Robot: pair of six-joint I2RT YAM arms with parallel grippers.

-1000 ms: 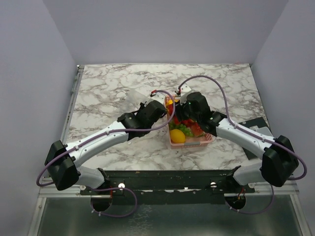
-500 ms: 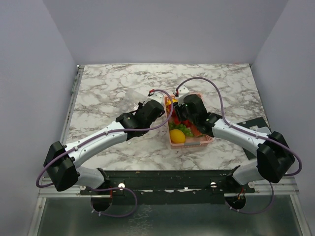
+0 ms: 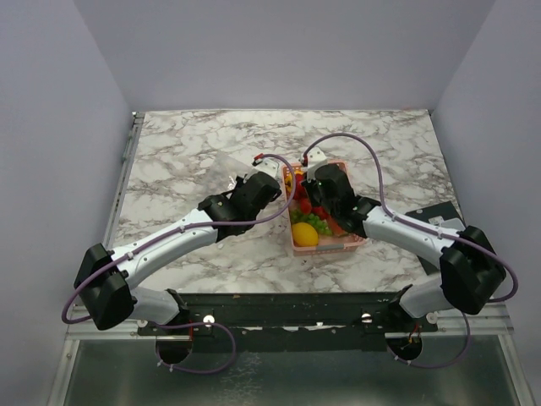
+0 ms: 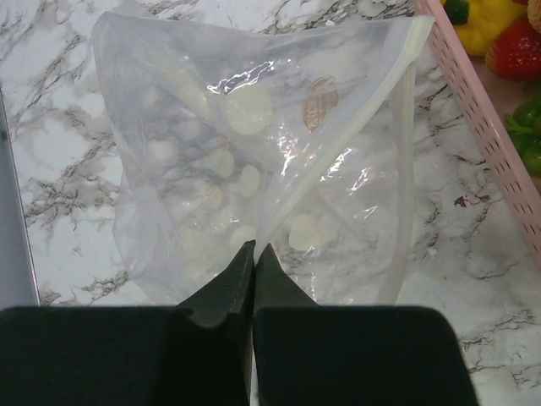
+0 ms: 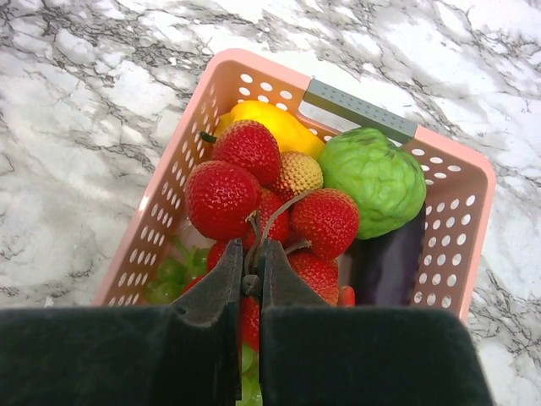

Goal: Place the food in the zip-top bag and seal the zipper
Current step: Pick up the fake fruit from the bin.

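The food lies in a pink basket (image 5: 473, 211): a red berry cluster (image 5: 221, 196), a yellow fruit (image 5: 270, 123), a round green fruit (image 5: 372, 179) and a dark purple eggplant (image 5: 389, 266). My right gripper (image 5: 252, 249) is shut on the brown stem of the berry cluster, above the fruit. The clear zip-top bag (image 4: 211, 144) lies left of the basket with its mouth gaping toward it. Its whitish zipper (image 4: 338, 144) runs down to my left gripper (image 4: 254, 247), which is shut on the bag's mouth edge. From above, both grippers (image 3: 254, 176) (image 3: 311, 193) flank the basket's left rim.
Green grapes (image 5: 169, 275) and a lemon-like fruit (image 3: 306, 235) fill the basket's near end. A grey handle (image 5: 359, 110) spans its far rim. A dark flat plate (image 3: 435, 216) lies at the table's right edge. Marble tabletop (image 3: 186, 152) spreads to the left and back.
My right gripper has moved down slightly above the fruit and closed on the berry cluster's stem. The left gripper stays shut on the bag, shifted only slightly.
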